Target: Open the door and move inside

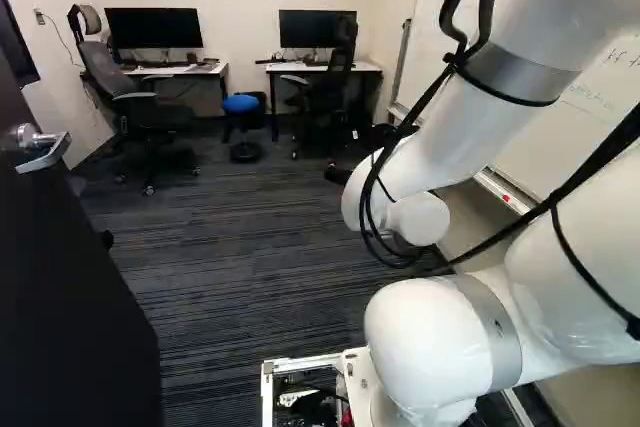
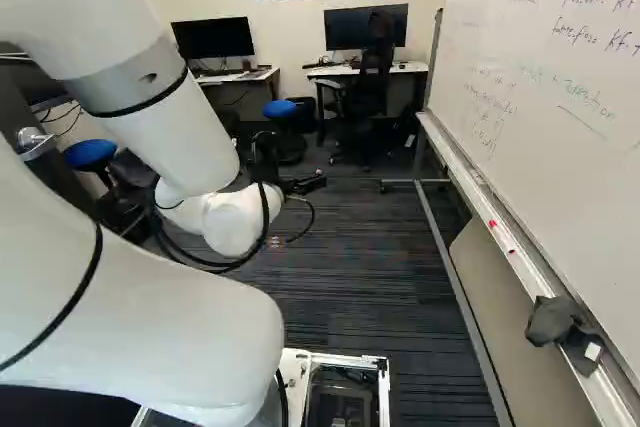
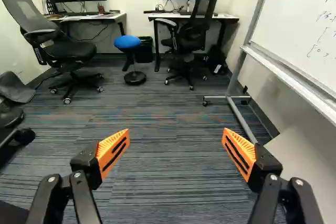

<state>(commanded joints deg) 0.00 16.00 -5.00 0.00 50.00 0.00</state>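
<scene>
The dark door (image 1: 70, 307) stands swung open along the left of the left base view, its silver lever handle (image 1: 42, 151) high on its face. That handle (image 2: 36, 142) also shows at the left of the right base view, partly behind my arm. My gripper (image 2: 303, 184) is out in front of the arm, over the carpet inside the room and away from the door. In the wrist view the gripper (image 3: 176, 136) is open, its orange pads wide apart with only carpet seen between them. Neither door nor handle shows in the wrist view.
Dark striped carpet (image 1: 240, 277) runs to two desks with monitors (image 1: 155, 27). An office chair (image 3: 63, 45), a blue stool (image 3: 128, 43) and a black chair (image 3: 191, 35) stand before them. A whiteboard (image 2: 550, 97) on a wheeled frame (image 2: 450, 257) lines the right side.
</scene>
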